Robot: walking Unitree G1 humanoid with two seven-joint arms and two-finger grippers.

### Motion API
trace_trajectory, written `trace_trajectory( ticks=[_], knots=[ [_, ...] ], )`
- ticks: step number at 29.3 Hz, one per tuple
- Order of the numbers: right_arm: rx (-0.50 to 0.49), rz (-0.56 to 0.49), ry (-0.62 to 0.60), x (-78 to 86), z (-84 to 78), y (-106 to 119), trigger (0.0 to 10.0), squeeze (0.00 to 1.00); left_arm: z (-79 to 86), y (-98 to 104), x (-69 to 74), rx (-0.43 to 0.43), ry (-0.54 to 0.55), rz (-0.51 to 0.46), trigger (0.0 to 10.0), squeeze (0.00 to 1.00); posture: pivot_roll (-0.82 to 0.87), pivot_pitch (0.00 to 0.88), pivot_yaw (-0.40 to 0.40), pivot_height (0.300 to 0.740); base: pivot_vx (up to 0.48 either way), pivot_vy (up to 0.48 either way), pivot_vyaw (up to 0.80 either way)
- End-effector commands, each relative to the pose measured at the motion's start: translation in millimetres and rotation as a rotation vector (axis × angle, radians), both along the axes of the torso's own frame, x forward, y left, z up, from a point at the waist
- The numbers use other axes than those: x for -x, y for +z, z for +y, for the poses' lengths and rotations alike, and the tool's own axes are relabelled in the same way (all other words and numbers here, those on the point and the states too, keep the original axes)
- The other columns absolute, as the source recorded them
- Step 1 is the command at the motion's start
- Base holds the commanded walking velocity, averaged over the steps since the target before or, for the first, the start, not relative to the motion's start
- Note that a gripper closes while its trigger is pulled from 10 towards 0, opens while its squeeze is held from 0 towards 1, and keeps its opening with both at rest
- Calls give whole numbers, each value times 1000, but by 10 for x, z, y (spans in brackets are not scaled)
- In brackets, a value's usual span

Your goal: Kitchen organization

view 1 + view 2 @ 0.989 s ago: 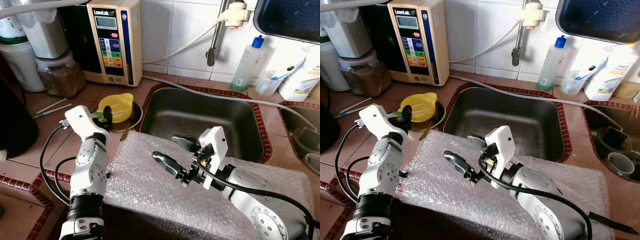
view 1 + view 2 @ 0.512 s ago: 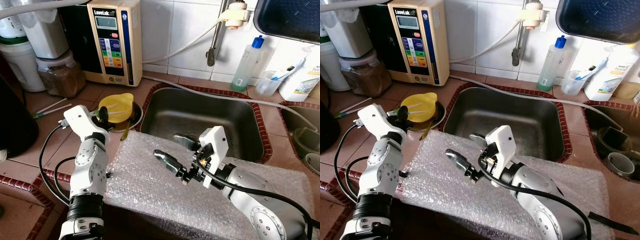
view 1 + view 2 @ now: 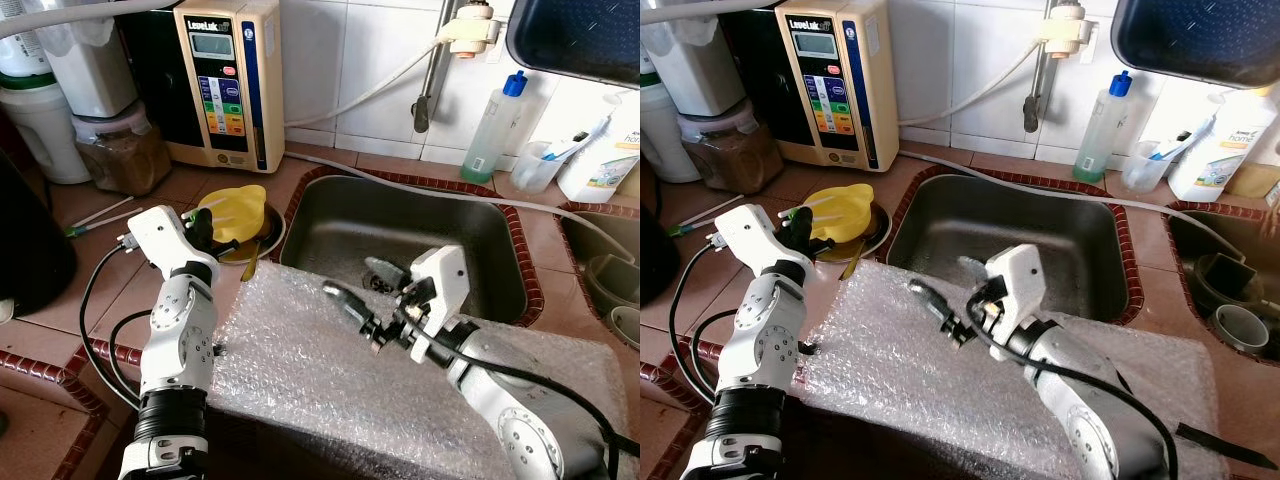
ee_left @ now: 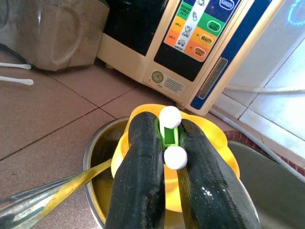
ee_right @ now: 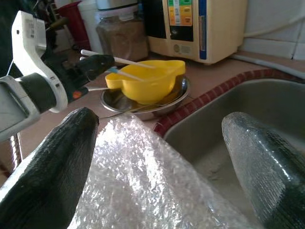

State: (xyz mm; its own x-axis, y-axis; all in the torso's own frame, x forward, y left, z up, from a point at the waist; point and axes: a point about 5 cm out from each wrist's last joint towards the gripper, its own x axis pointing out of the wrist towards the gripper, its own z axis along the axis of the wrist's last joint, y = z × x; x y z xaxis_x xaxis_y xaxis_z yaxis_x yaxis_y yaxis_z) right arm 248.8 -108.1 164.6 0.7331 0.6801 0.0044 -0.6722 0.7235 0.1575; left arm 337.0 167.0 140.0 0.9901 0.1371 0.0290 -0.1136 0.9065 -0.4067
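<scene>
Left eye view has the right gripper (image 3: 357, 290) further toward 1 o'clock than a second ago: of its two black fingers, the lower is still over the bubble wrap (image 3: 300, 390), now nearer the sheet's far edge, and the upper is over the steel sink (image 3: 420, 230), as before. The left gripper (image 3: 205, 227) has stayed almost where it was, by the yellow bowl (image 3: 236, 210).

The right arm lies across the bubble wrap from 5 o'clock, forearm low, wrist turned so the fingers stand spread wide with nothing between them; in the right wrist view one finger hangs over the wrap and the other over the sink basin. The left arm rises from 6 o'clock, elbow bent, gripper levelled at the bowl.

In the left wrist view the left gripper's fingers (image 4: 143, 176) are nearly together, pinching a thin green strip with two white balls (image 4: 170, 143); what this object is I cannot say for sure. The right wrist view shows slender white sticks (image 5: 119, 67) running from that gripper over the bowl, long axis roughly from 9 to 3 o'clock there.

The yellow bowl sits in a shallow metal dish (image 3: 268, 232) on the tiled counter (image 3: 90, 270), at 9 o'clock of the sink, in front of the cream water machine (image 3: 225, 80).
</scene>
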Motion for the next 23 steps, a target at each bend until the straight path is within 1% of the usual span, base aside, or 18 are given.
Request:
trace_trajectory(
  ticks=[1,10,13,14,15,16,17,18,19,22,23],
  knots=[
    [6,-16,-23,-35,-31,24,10000,0,-5,59,10,-21,-4,-29,0,0,-23,0,16,740,0,0,0],
    [7,-16,-36,-55,-35,7,10000,0,65,138,68,4,8,-85,0,0,-19,0,14,740,0,0,0],
    [6,-17,-38,-60,-37,9,10000,0,34,269,70,36,-36,-147,0,0,-19,0,12,740,0,0,0],
    [6,-17,-38,-60,-37,9,10000,0,34,269,70,36,-36,-147,0,0,-19,0,12,740,0,0,0],
    [6,-18,-39,-62,-38,8,10000,0,14,330,70,53,-56,-174,0,0,-18,0,11,740,0,0,0],
    [4,-18,-40,-68,-39,9,10000,0,-46,454,69,116,-114,-226,0,0,-16,0,9,740,0,0,0],
    [4,-18,-40,-68,-39,9,10000,0,-46,454,69,116,-114,-226,0,0,-16,0,9,740,0,0,0],
    [4,-18,-40,-72,-39,8,10000,0,-77,515,69,145,-141,-250,0,0,-15,0,9,740,0,0,0],
    [5,-19,-39,-79,-36,5,10000,0,-157,623,67,196,-209,-285,0,0,-13,0,7,740,0,0,0],
    [8,-21,-47,-96,-39,2,10000,0,-228,690,70,228,-267,-304,0,0,-12,0,6,740,0,0,0],
    [5,-23,-65,-127,-49,6,10000,0,-288,716,77,273,-320,-310,0,0,-12,0,6,740,0,0,0]
  ],
)
